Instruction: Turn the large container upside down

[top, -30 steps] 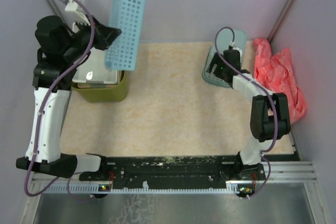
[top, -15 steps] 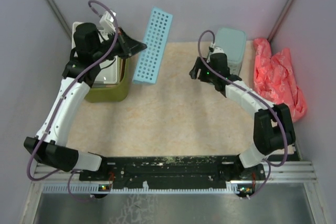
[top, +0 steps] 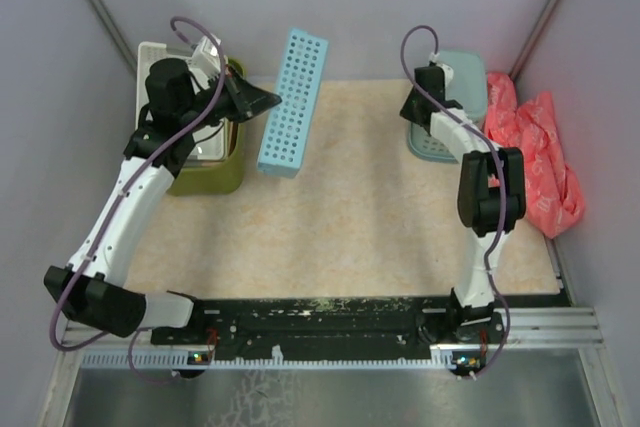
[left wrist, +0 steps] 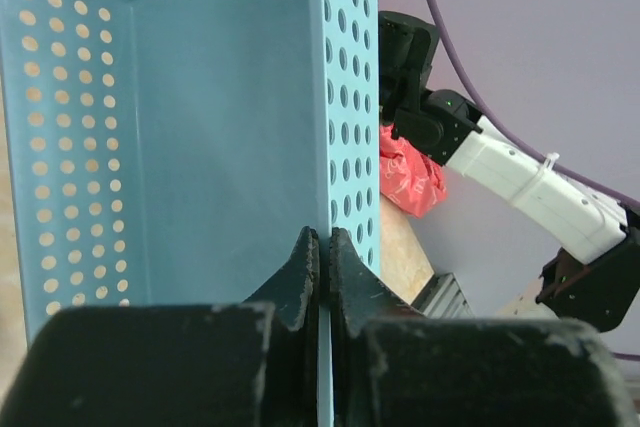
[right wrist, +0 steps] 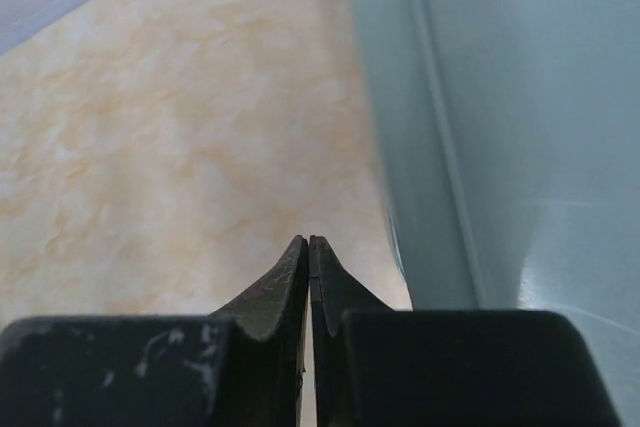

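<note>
A deep olive-green tub stands at the back left of the table under my left arm, with a white tray [top: 156, 53] resting in it. My left gripper [top: 268, 100] is shut on the side wall of the large container, a light-blue perforated basket [top: 292, 102], held tilted above the mat just right of the tub. The left wrist view shows the fingers [left wrist: 300, 267] pinching that blue wall [left wrist: 200, 127]. My right gripper [top: 414, 113] is shut on nothing, its tips [right wrist: 308, 243] a hand's width above the mat beside a pale teal container [right wrist: 520, 147].
The pale teal container [top: 450, 97] sits at the back right. A crumpled red bag [top: 540, 147] lies against the right wall. Purple walls close in the back and sides. The beige mat [top: 350, 207] lies between the arms.
My left arm has swung the blue basket right and down from over the tub. My right gripper has closed and moved back to the teal container's left side.
</note>
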Tool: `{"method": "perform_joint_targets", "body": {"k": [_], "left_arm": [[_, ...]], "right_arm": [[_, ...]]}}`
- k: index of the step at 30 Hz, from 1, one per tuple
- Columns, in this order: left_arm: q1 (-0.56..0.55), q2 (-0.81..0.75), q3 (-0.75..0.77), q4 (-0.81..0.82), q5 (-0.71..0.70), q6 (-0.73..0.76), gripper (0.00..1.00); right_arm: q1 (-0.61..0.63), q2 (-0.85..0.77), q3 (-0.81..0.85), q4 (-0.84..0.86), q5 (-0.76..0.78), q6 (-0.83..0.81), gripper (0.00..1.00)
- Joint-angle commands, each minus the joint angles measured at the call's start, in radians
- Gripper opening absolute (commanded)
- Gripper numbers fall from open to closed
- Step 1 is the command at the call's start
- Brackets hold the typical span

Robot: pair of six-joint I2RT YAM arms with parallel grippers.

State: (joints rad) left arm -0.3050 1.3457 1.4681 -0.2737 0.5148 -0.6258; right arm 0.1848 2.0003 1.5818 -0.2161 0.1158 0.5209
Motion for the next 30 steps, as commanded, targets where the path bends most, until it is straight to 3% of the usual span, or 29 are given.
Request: {"method": "perform_joint_targets", "body": {"k": [1, 6, 9, 10, 13, 15, 19, 26, 30], "left_arm": [[-0.002, -0.016, -0.050, 0.131, 0.061, -0.040, 0.00], [-0.034, 0.064, -0.085, 0.269, 0.168, -0.137, 0.00], [-0.071, 0.090, -0.134, 0.364, 0.242, -0.220, 0.00], [-0.096, 0.093, -0.174, 0.403, 0.259, -0.255, 0.00], [-0.164, 0.115, -0.239, 0.491, 0.256, -0.317, 0.00], [-0.189, 0.147, -0.274, 0.622, 0.268, -0.397, 0.00], [-0.192, 0.229, -0.298, 0.839, 0.285, -0.536, 0.00], [-0.154, 0.501, -0.295, 1.286, 0.304, -0.914, 0.00], [-0.150, 0.621, -0.242, 1.377, 0.307, -1.012, 0.00]], "right_arm": [[-0.030, -0.109, -0.013, -0.057, 0.130, -0.010, 0.05], [-0.031, -0.274, -0.081, -0.058, -0.083, -0.045, 0.16], [-0.033, -0.463, -0.165, -0.136, -0.200, -0.090, 0.22], [-0.034, -0.543, -0.212, -0.159, -0.220, -0.107, 0.29], [-0.033, -0.824, -0.405, -0.213, -0.135, -0.137, 0.74], [-0.034, -0.959, -0.488, -0.272, -0.046, -0.141, 0.89], [-0.038, -1.109, -0.513, -0.364, 0.025, -0.169, 0.91], [-0.038, -1.152, -0.437, -0.490, 0.037, -0.184, 0.92], [-0.038, -1.182, -0.465, -0.477, -0.009, -0.141, 0.92]]}}
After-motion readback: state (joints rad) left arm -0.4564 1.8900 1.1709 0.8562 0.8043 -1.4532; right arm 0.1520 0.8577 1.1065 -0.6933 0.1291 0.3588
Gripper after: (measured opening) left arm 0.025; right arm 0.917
